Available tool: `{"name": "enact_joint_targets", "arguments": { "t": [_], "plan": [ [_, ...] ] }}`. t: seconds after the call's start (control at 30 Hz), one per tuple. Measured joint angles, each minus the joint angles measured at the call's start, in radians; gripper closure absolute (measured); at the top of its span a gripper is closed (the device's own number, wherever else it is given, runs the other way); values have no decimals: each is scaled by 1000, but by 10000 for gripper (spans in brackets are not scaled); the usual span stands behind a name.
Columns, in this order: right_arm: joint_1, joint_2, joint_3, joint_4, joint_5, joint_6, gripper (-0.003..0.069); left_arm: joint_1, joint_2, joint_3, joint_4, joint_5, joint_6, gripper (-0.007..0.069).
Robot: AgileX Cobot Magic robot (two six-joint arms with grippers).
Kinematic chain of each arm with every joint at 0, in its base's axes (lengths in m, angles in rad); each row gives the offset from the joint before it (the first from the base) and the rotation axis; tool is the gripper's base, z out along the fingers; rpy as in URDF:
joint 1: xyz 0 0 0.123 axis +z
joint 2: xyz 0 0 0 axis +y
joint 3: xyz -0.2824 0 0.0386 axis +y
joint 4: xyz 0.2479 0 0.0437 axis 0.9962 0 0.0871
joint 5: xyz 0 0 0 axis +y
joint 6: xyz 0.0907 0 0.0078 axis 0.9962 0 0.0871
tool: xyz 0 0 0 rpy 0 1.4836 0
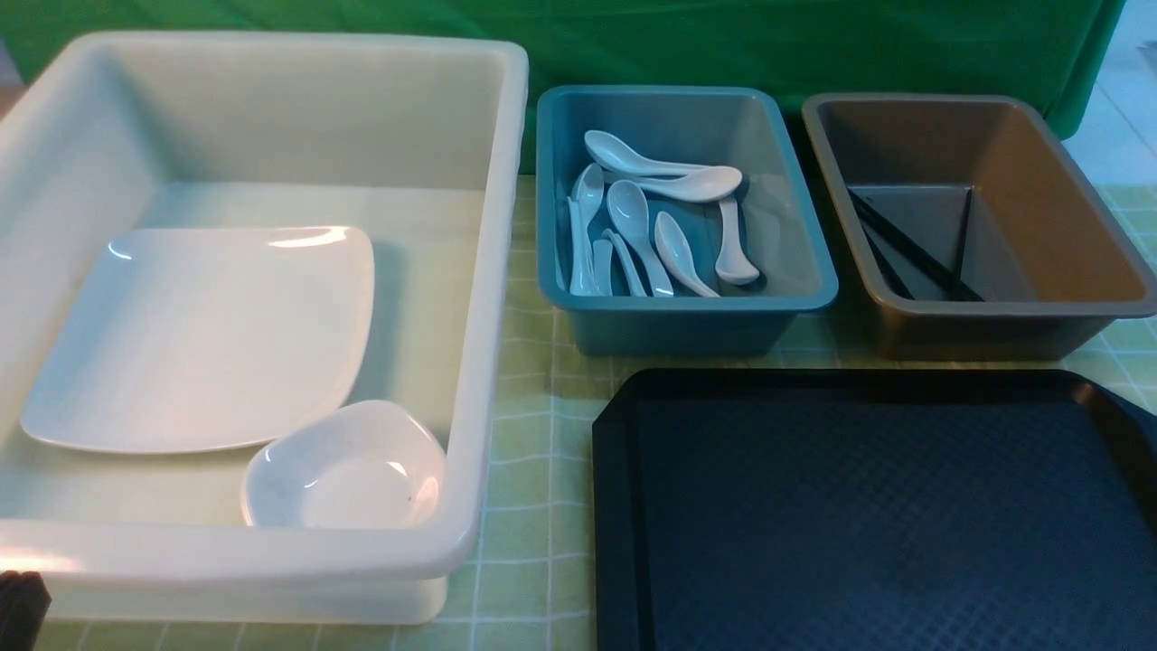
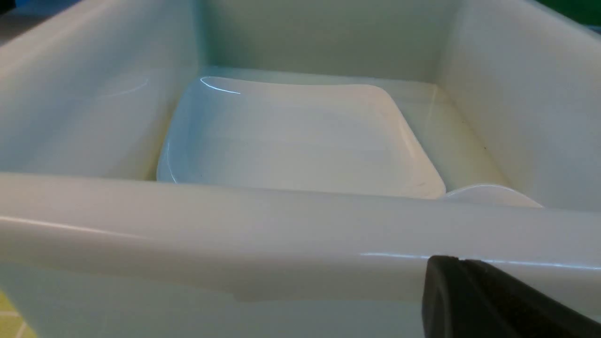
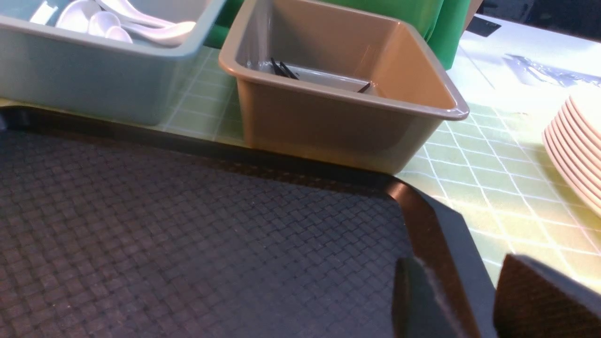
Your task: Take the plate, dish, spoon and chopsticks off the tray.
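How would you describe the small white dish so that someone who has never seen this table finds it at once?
Look in the big white bin on the left of the table. A large flat square plate lies on its floor. The small dish sits at the plate's near right corner, against the bin's near wall; it is deep, rounded and far smaller than the plate.

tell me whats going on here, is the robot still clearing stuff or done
It looks about done. The black tray shows nothing on it. The plate and a small dish lie in the white bin, spoons sit in the blue bin, and chopsticks in the brown bin. Neither gripper holds anything: the left gripper is shut outside the white bin's near wall, and the right gripper hangs open over the tray's corner.
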State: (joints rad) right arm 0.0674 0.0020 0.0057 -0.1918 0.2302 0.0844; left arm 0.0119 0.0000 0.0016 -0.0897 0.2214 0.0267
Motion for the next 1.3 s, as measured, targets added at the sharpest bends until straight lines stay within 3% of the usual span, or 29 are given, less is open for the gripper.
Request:
{"name": "enact_joint_targets", "arguments": {
  "t": [1.3],
  "plan": [
    [0, 0, 0, 0, 0, 0, 421, 0, -2, 0, 22, 1, -1, 633]
  ]
}}
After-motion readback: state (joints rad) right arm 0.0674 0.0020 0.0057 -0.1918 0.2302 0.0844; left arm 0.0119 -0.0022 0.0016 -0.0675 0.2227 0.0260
